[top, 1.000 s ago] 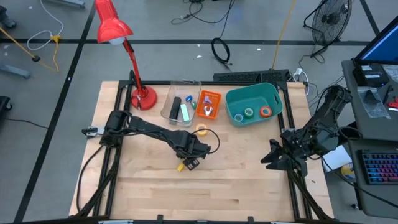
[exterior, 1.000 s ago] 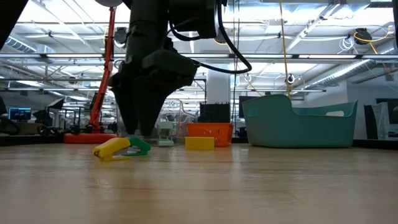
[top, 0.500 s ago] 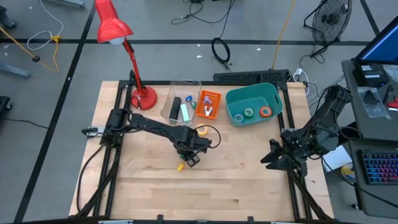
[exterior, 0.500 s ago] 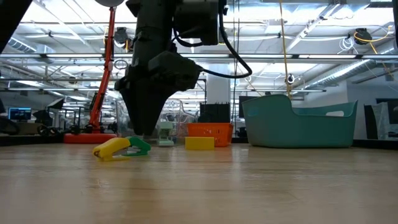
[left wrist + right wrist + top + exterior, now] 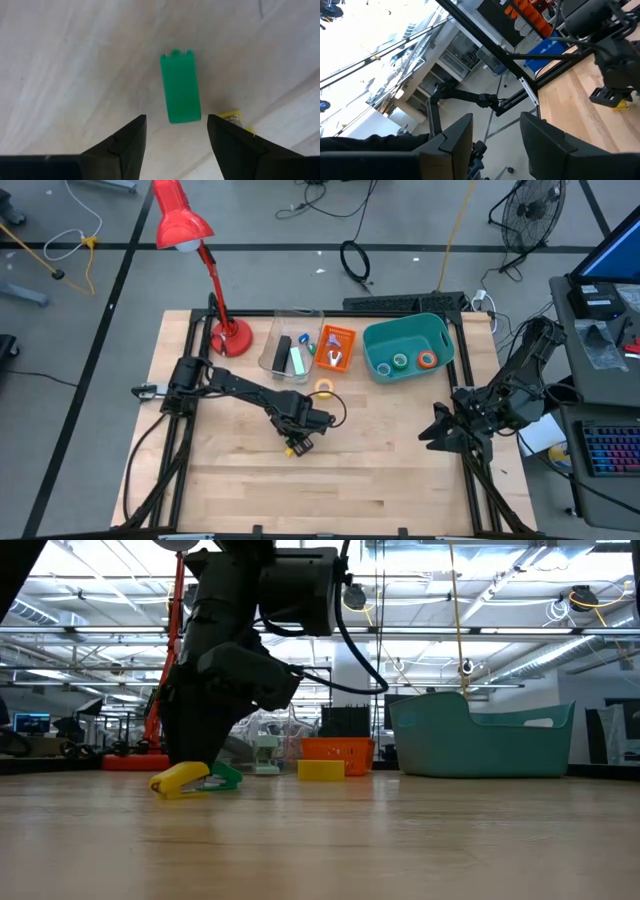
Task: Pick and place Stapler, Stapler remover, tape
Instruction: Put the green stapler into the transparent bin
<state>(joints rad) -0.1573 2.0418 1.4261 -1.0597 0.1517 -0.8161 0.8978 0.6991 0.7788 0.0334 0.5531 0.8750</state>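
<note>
The stapler remover (image 5: 193, 778), yellow and green, lies flat on the wooden table near its middle; the left wrist view shows its green part (image 5: 180, 89). My left gripper (image 5: 175, 131) points down just above it, open, one finger on each side of the green part's end and apart from it. A yellow tape roll (image 5: 324, 387) lies flat on the table behind it. Blue, green and orange tape rolls (image 5: 401, 361) lie in the teal bin (image 5: 440, 330). A pale green stapler (image 5: 297, 360) lies in a clear box. My right gripper (image 5: 495, 135) waits open, raised at the table's right edge.
A clear box (image 5: 275, 340), an orange tray (image 5: 345, 335) and the teal bin stand in a row along the far edge. A red desk lamp (image 5: 228, 335) stands at the far left. The table's near half is bare wood.
My left gripper has sunk toward the stapler remover and shifted a little toward the table's left and near edges. The stapler remover has stayed where it was.
</note>
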